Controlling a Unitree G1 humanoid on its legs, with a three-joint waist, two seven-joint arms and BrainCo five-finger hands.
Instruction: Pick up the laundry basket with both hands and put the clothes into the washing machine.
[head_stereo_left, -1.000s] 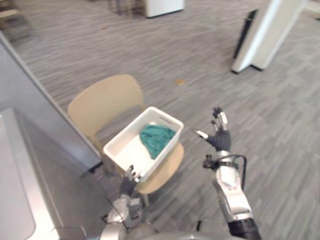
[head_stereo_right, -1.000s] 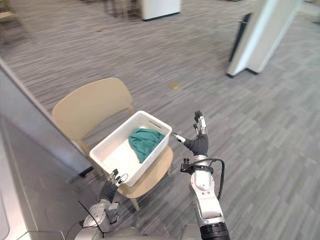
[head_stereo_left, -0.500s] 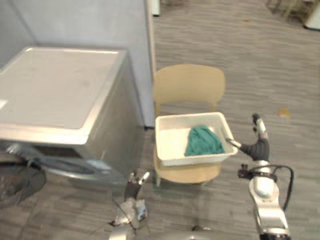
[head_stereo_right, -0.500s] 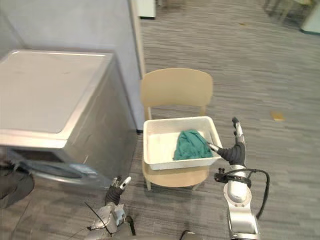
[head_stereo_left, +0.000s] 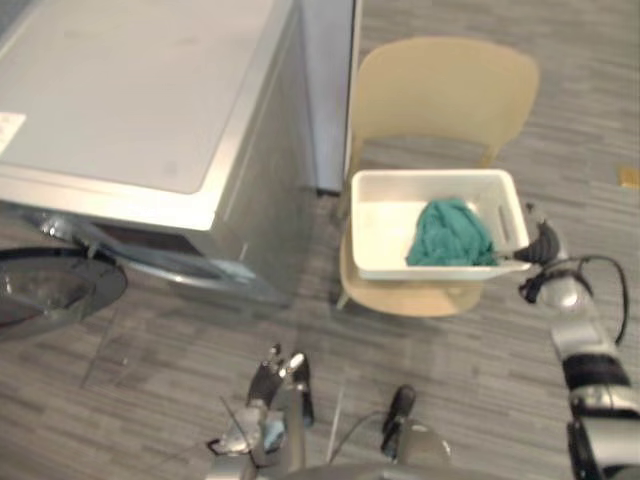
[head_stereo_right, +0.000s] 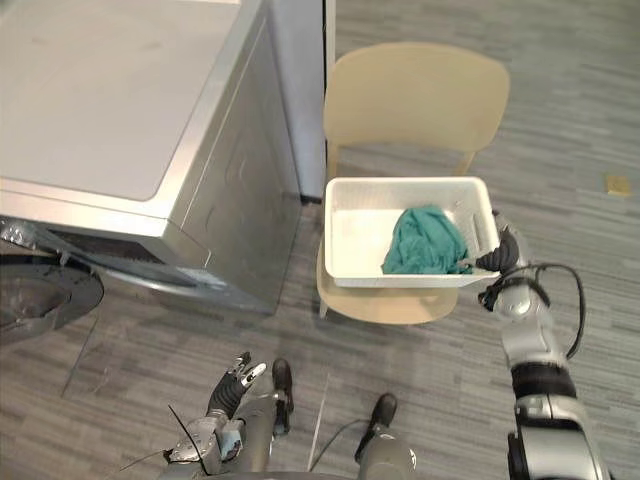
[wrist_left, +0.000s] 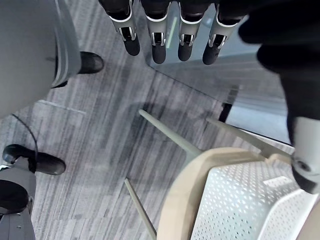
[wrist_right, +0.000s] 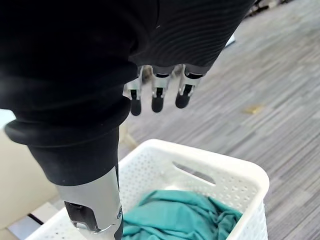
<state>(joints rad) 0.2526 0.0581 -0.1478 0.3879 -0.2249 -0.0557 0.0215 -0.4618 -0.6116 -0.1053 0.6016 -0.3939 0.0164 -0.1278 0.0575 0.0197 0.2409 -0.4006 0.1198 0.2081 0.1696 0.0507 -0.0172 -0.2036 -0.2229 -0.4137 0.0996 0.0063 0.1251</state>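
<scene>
A white perforated laundry basket (head_stereo_left: 385, 225) sits on the seat of a beige chair (head_stereo_left: 440, 90). A teal cloth (head_stereo_left: 450, 232) lies bunched in its right half. My right hand (head_stereo_left: 545, 245) is at the basket's right end with straight fingers (wrist_right: 157, 97), its thumb reaching over the rim above the cloth (wrist_right: 175, 215). My left hand (head_stereo_left: 272, 370) hangs low, well short of the basket and to its left, fingers (wrist_left: 159, 45) straight and holding nothing. The basket's corner (wrist_left: 240, 200) shows past them. The silver washing machine (head_stereo_left: 130, 100) stands left of the chair.
The machine's round door (head_stereo_left: 50, 290) hangs open at the far left, low over the grey carpet. A blue-grey partition (head_stereo_left: 330, 80) stands between the machine and the chair. A thin chair leg (wrist_left: 170, 135) slants down near my left hand.
The camera has swung and tilted down, so the whole scene has shifted. My right hand has closed in on the basket's right end. The left hand stays low.
</scene>
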